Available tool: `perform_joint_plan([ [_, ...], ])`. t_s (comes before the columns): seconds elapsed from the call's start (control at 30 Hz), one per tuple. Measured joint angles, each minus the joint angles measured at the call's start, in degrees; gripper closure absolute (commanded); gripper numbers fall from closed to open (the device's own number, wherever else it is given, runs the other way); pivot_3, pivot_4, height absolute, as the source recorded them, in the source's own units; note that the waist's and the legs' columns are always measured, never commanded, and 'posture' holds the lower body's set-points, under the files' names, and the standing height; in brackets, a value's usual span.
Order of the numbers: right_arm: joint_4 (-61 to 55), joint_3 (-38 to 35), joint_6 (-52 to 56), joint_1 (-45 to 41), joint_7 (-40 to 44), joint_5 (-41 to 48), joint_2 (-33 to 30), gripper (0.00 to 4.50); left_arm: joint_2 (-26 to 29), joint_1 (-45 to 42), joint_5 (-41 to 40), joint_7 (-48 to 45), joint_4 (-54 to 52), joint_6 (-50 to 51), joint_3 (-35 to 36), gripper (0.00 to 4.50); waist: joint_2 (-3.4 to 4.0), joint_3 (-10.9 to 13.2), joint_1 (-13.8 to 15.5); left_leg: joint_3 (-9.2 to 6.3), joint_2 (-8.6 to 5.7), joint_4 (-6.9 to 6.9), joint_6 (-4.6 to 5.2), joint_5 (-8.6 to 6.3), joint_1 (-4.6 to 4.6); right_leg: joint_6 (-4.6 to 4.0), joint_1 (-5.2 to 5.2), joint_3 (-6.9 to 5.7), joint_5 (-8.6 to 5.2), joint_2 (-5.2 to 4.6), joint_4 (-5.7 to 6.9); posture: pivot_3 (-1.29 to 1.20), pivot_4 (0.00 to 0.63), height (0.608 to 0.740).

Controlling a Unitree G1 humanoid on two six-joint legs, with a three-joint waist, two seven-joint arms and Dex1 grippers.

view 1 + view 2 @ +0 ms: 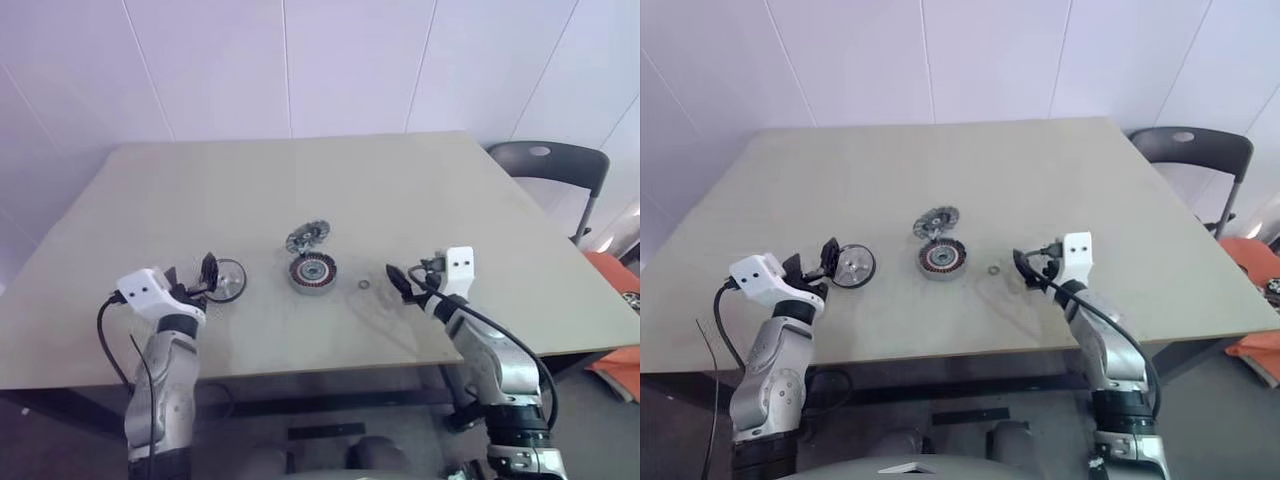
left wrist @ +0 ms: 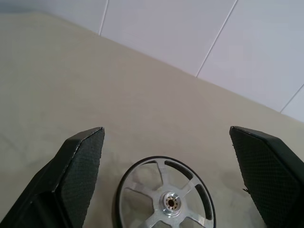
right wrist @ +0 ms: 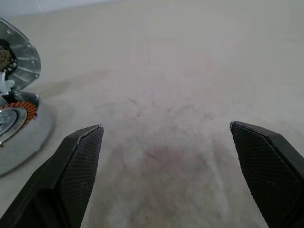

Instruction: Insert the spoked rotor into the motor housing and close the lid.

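The spoked rotor (image 1: 228, 280) lies flat on the table at the left, a dark rim with silvery spokes. My left gripper (image 1: 195, 280) is open right behind it, and in the left wrist view the rotor (image 2: 164, 199) lies between and just ahead of the spread fingers (image 2: 80, 166). The motor housing (image 1: 312, 273), with copper windings, sits at the table's middle. The grey notched lid (image 1: 307, 237) stands tilted against its far side. My right gripper (image 1: 410, 278) is open over bare table to the right of the housing (image 3: 14, 128), holding nothing.
A tiny washer-like ring (image 1: 363, 286) lies between the housing and my right gripper. A dark chair (image 1: 550, 165) stands past the table's far right corner. Orange items (image 1: 615, 270) sit beyond the right edge of the table (image 1: 300, 170).
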Motion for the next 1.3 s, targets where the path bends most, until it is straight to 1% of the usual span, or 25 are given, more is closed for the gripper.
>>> perform_joint_plan([
  [0.27, -5.9, -0.7, 0.4, 2.4, -2.2, 0.1, 0.1, 0.03, 0.2, -3.4, 0.0, -2.0, 3.4, 0.8, -0.9, 0.0, 0.0, 0.0, 0.1, -0.01, -0.01, 0.0, 0.0, 0.0, -0.01, 0.05, 0.0, 0.0, 0.02, 0.0, 0.0, 0.0, 0.0, 0.74],
  [0.4, -8.4, -1.1, 1.7, 3.9, -2.9, 0.1, -0.2, 0.03, -1.2, -3.9, 0.0, -3.0, 5.5, 0.8, -2.3, 0.0, 0.0, 0.0, 0.1, -0.01, -0.01, 0.0, 0.0, 0.0, -0.01, 0.06, 0.0, 0.0, 0.02, 0.0, 0.0, 0.0, 0.0, 0.74],
  [0.67, -12.7, -2.6, 5.2, 5.3, -2.8, 0.8, -2.8, 0.03, -3.3, -4.0, 0.4, -3.5, 6.8, 0.5, -3.7, 0.0, -0.01, 0.0, 0.1, -0.01, 0.0, 0.0, 0.0, 0.0, 0.0, 0.08, 0.0, 0.0, -0.04, 0.01, 0.0, 0.0, 0.0, 0.74],
  [0.9, -13.1, -2.0, 6.2, 5.4, -2.9, 1.7, -2.8, 0.03, -3.3, -3.9, 0.6, -3.5, 6.8, 0.2, -3.3, 0.0, -0.02, 0.0, 0.1, 0.0, -0.01, 0.01, 0.0, 0.0, -0.01, 0.1, 0.0, 0.0, -0.07, 0.0, 0.0, 0.0, 0.0, 0.74],
  [1.1, -12.5, -1.2, 5.7, 3.0, -2.7, 1.7, -2.5, 0.03, -3.0, -4.1, 1.3, -3.0, 6.8, -0.6, -2.3, 0.0, -0.02, 0.0, 0.1, -0.01, -0.01, 0.01, 0.0, 0.0, 0.0, 0.1, 0.0, 0.0, -0.07, 0.0, 0.0, 0.0, 0.0, 0.74],
  [1.3, -6.7, 0.2, 3.3, -0.9, -1.1, 1.6, -2.0, 0.03, -1.7, -5.3, 1.4, -2.4, 5.6, -1.0, -1.4, 0.0, -0.04, 0.0, 0.1, -0.01, -0.01, 0.01, 0.0, 0.0, -0.01, 0.05, 0.0, -0.01, -0.01, 0.01, 0.0, 0.0, 0.0, 0.74],
])
